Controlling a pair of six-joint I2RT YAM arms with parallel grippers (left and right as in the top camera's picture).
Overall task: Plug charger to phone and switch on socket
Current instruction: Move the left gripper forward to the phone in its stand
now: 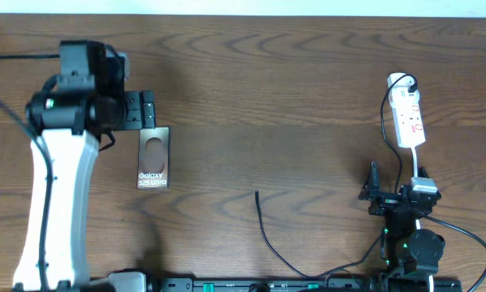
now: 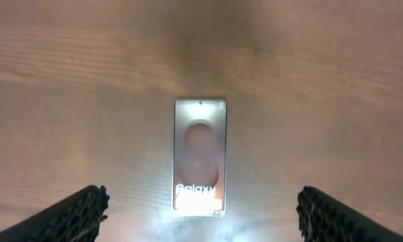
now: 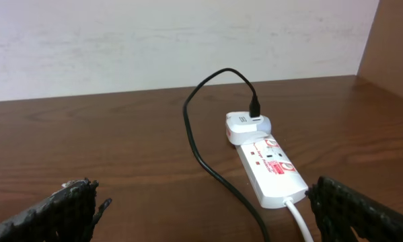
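The phone (image 1: 153,157) lies flat on the wooden table at the left, "Galaxy" lettering up; it also shows in the left wrist view (image 2: 200,156). My left gripper (image 1: 137,109) is open just beyond the phone's far end, its fingers (image 2: 201,218) wide apart and empty. The socket (image 1: 408,120) lies at the far right with a white adapter at its far end; it also shows in the right wrist view (image 3: 268,165). The black charger cable (image 1: 268,235) runs from the adapter down past my right arm, and its plug tip (image 1: 257,194) lies free mid-table. My right gripper (image 1: 393,197) is open and empty, near the socket's near end.
A white cord (image 3: 301,222) leaves the socket's near end toward my right arm. The charger cable (image 3: 208,158) loops on the table left of the socket. A pale wall stands behind the table's far edge (image 3: 174,91).
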